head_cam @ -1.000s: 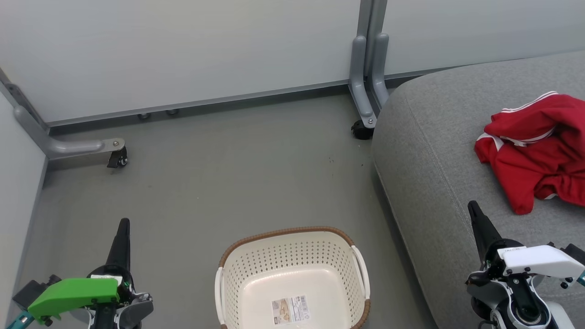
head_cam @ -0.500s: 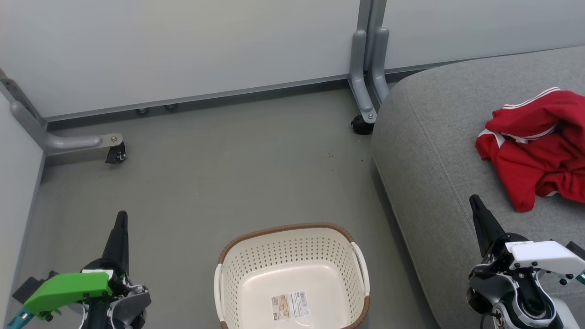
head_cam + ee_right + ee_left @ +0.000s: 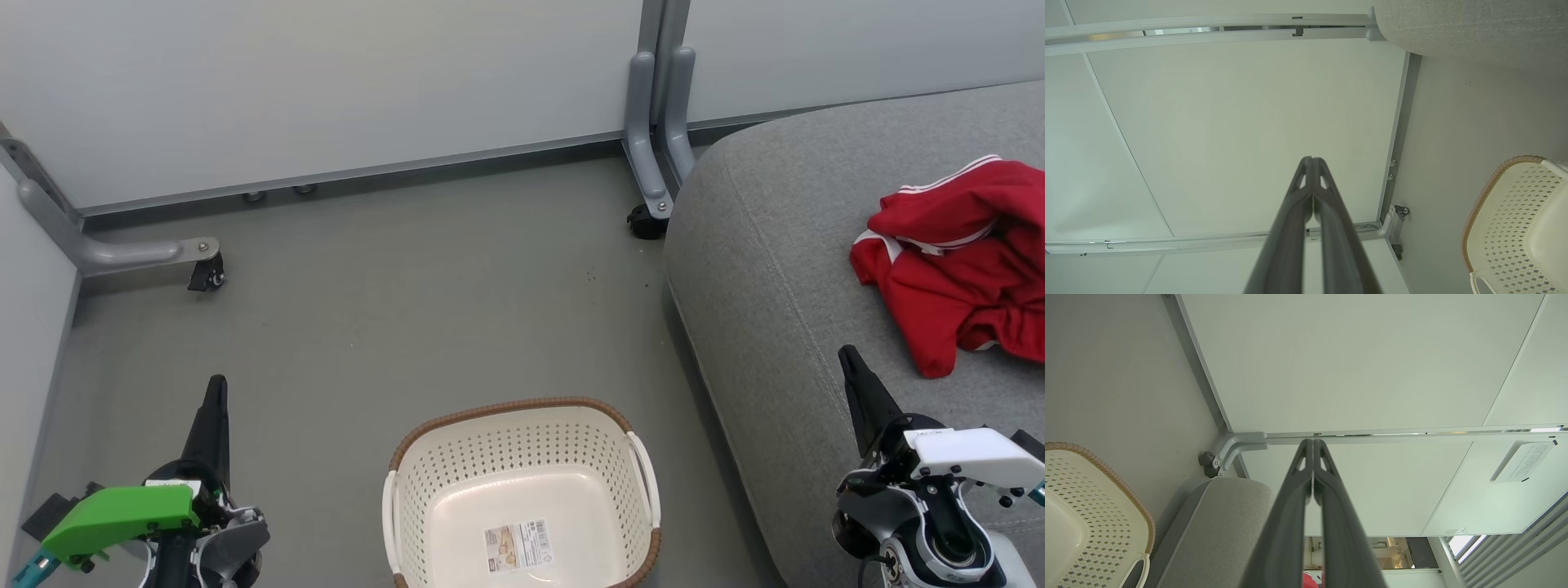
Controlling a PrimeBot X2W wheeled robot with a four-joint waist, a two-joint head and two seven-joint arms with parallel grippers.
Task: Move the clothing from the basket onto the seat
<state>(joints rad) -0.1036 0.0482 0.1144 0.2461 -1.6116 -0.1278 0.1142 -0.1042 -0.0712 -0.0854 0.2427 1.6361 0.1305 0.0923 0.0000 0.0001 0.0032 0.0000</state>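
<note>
Basket [image 3: 522, 457] stands upright on the grey floor [image 3: 392, 327], bottom centre of the head view. Nothing is in it but the sticker label [image 3: 517, 549] on its bottom. Its brown rim runs round the far side, with white handles left and right.

Clothing [image 3: 955, 269] is a red crumpled bundle with white stripe trim. It lies on top of the seat [image 3: 767, 269], well to the right of the basket and further off than it. The head view's right edge cuts it, so its full extent can't be told. The seat is the big grey cushion right of the basket. Its rounded edge comes close to the basket's right handle; whether they touch can't be told.

Left hand [image 3: 216, 384] is left of the basket, over the floor and apart from the basket. Its fingers are pressed together to one point, pinching nothing. In the left wrist view the two dark fingers meet at the tips, with the basket rim at lower left and the seat corner beside it.

Right hand [image 3: 847, 353] is right of the basket, in front of the seat's near part. Its fingers are pressed together too, with nothing between them. The clothing lies beyond this hand's tip and to its right, near but apart, no contact. In the right wrist view the fingers meet at the tips, with the basket at lower right.

The clothing is well apart from the left hand, with the basket between them.

Behind the basket are pale partition panels [image 3: 326, 82]. A grey foot with a black caster [image 3: 649, 222] stands well beyond the basket, roughly in line with its right handle, by the seat's far corner.
</note>
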